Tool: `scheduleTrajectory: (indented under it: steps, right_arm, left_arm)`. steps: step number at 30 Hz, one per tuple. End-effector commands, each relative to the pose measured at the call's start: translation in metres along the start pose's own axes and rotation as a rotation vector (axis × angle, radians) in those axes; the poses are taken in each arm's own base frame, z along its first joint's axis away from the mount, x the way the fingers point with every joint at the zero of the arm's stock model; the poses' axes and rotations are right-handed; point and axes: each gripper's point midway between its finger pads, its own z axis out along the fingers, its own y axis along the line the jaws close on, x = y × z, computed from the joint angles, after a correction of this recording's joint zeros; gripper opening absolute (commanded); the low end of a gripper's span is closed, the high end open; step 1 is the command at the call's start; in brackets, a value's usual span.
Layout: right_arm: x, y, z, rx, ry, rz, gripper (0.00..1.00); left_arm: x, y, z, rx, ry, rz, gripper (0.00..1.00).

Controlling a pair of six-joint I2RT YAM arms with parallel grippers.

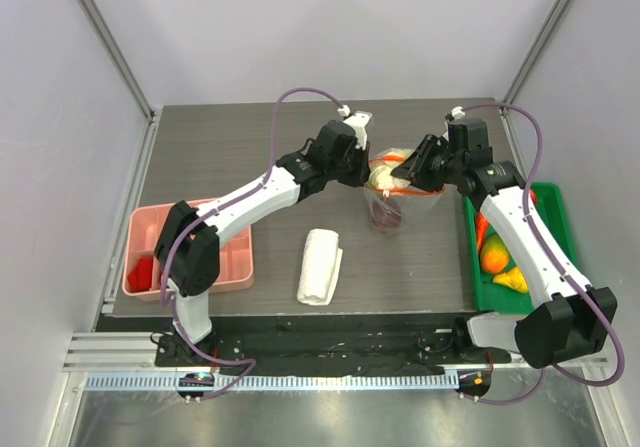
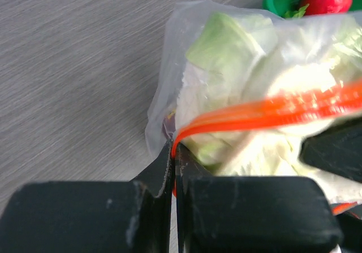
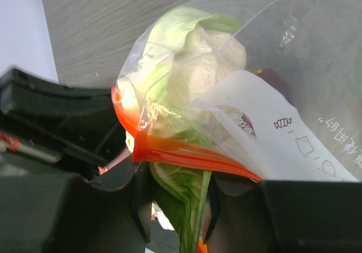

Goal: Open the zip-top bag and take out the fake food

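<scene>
While your left claw (image 2: 172, 171) is clenched on the end of the orange-red zip strip (image 2: 271, 110), its two fingers meet with only that strip pinched between them. Your right claw (image 3: 175, 205) faces it from the other side of the zip-top bag (image 1: 398, 207). Its jaws stand a little apart with only a green leaf between them, and you cannot tell whether they press on the plastic. Just beyond the right claw, a white label (image 3: 266, 123) on the bag carries a round logo, small icons and a few characters cut off at the edge, none readable. Inside the bag, between your two claws, the fake food (image 3: 209, 66) is pale green and white leafy pieces, with something dark purple lower down. Outward of the right claw, a green bin (image 1: 572, 252) holds red, orange and yellow fruit. Back by the left arm's base a pink tray (image 1: 235, 257) holds red pieces, and a folded white cloth (image 1: 320, 265) lies on the table (image 1: 230, 137) beside it.
</scene>
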Motion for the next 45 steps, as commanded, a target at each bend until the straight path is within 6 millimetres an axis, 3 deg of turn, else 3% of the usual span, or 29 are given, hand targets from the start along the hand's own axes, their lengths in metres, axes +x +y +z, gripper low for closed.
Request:
scheduleTrajectory:
  steps: [1,6,9,14,18,22,25,28,31,33,35,42,45]
  right_arm:
    - [-0.017,0.034,-0.012,-0.088,-0.08,0.12,0.01]
    - [-0.043,0.021,0.009,0.023,-0.15,0.203,0.01]
    - [-0.035,0.022,0.02,0.018,-0.115,0.253,0.01]
    - [-0.052,0.025,0.022,0.056,-0.255,0.184,0.01]
    - [-0.053,0.032,0.027,0.037,-0.259,0.152,0.01]
    - [-0.066,0.042,0.022,0.026,-0.309,0.022,0.01]
    - [-0.062,0.044,0.031,-0.026,-0.312,-0.11,0.01]
    - [-0.052,0.023,0.045,0.028,-0.304,-0.182,0.01]
    - [-0.043,0.018,0.051,0.02,-0.284,-0.177,0.01]
    - [-0.038,0.016,0.048,0.048,-0.247,-0.131,0.01]
    - [-0.036,0.019,0.041,0.05,-0.222,-0.116,0.01]
    - [-0.054,0.044,-0.019,0.051,-0.238,-0.058,0.01]
    - [-0.038,0.052,-0.027,0.016,-0.139,-0.064,0.01]
  left_arm:
    - [-0.021,-0.05,-0.019,0.067,-0.135,0.056,0.0]
    - [0.0,-0.064,-0.011,0.101,-0.142,-0.003,0.0]
    - [-0.003,-0.061,-0.009,0.08,-0.157,-0.031,0.0]
    - [-0.009,-0.088,-0.012,0.198,-0.154,-0.058,0.0]
    - [0.0,-0.086,-0.008,0.181,-0.122,-0.05,0.0]
    - [0.003,-0.089,-0.018,0.226,-0.126,0.013,0.0]
    - [-0.001,-0.105,-0.033,0.32,-0.141,0.05,0.0]
    - [-0.004,-0.112,-0.047,0.368,-0.166,0.088,0.0]
    - [-0.003,-0.116,-0.055,0.403,-0.178,0.108,0.0]
    - [-0.004,-0.11,-0.052,0.362,-0.178,0.098,0.0]
    - [-0.002,-0.088,-0.042,0.232,-0.147,0.09,0.0]
    - [0.006,-0.033,-0.017,0.014,-0.113,0.048,0.0]
    - [-0.002,-0.017,-0.014,-0.033,-0.121,0.021,0.0]
